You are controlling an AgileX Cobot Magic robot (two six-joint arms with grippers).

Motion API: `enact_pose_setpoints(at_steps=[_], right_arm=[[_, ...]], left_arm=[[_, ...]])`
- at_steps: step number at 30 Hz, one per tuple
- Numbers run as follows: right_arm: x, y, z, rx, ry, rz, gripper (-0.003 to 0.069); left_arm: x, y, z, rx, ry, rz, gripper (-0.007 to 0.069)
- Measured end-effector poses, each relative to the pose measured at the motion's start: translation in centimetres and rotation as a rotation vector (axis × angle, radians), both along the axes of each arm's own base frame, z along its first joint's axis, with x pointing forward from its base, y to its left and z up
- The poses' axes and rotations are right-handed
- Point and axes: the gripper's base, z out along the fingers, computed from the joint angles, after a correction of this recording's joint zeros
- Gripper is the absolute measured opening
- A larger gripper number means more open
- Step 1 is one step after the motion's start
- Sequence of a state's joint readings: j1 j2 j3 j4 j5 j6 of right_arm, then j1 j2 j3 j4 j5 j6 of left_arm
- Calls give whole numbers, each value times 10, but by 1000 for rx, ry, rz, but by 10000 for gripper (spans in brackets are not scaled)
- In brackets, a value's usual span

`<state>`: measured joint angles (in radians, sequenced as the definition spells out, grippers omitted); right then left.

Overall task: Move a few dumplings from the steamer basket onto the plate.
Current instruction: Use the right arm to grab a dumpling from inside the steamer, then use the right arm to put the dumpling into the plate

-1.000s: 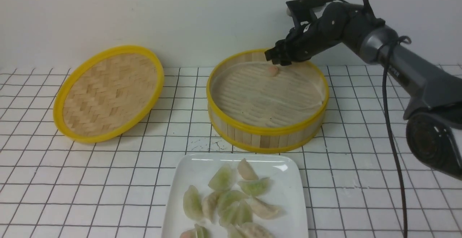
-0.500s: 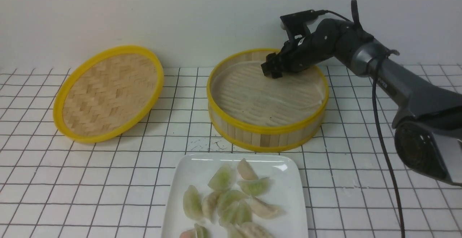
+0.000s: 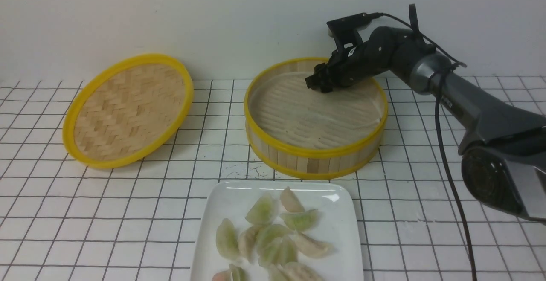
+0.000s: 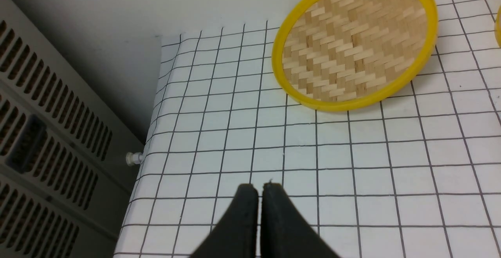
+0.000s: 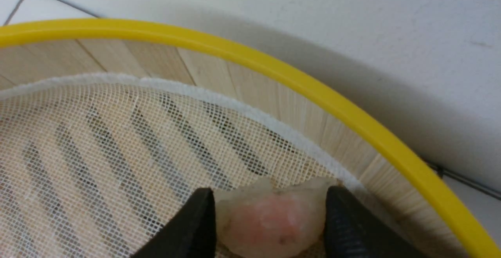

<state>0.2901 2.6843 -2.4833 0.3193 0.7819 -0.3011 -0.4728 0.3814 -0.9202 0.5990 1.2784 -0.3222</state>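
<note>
The steamer basket (image 3: pixel 315 161) sits beneath the right tool (image 3: pixel 316 85), the white plate (image 3: pixel 222 204) of pale green and pinkish dumplings (image 3: pixel 273 238) well short of it, its half-spread jaws pressing both ends of a translucent pink-centred dumpling (image 5: pixel 270 222) lying lengthwise jaw to jaw, while the left tool (image 4: pixel 258 189) is closed, empty.

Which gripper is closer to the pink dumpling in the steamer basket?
Right. The right gripper has a finger against each side of the pink dumpling, by the far wall of the steamer basket. The left gripper is shut over the table near the lid, well away.
</note>
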Motion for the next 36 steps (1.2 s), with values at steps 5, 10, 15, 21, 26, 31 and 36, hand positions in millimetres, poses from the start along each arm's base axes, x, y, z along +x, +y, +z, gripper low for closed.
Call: enact_pose_setpoints(at_steps=[5,10,15,21,26,31,36], right_arm=[[-8,-1,18,-26,121,18,325],[-19,-4,63,-37,155,12,325],[-27,-5,105,30,112,-29,325],[-71,9,148,5,196,25,325],[-134,14,158,-80,320,94,325],[-206,20,144,-157,461,172,325],[-258,30,83,-261,645,242,325]], left_arm=[[0,0,0,-11,-2,6,-6],[0,0,0,-16,-3,9,-6],[0,0,0,-46,-9,25,-6],[0,-2,-1,-105,-4,27,-6],[-1,-6,-3,-144,16,0,-6],[-1,-9,-4,-173,31,-19,-6],[-2,-15,-6,-226,50,-64,-6]])
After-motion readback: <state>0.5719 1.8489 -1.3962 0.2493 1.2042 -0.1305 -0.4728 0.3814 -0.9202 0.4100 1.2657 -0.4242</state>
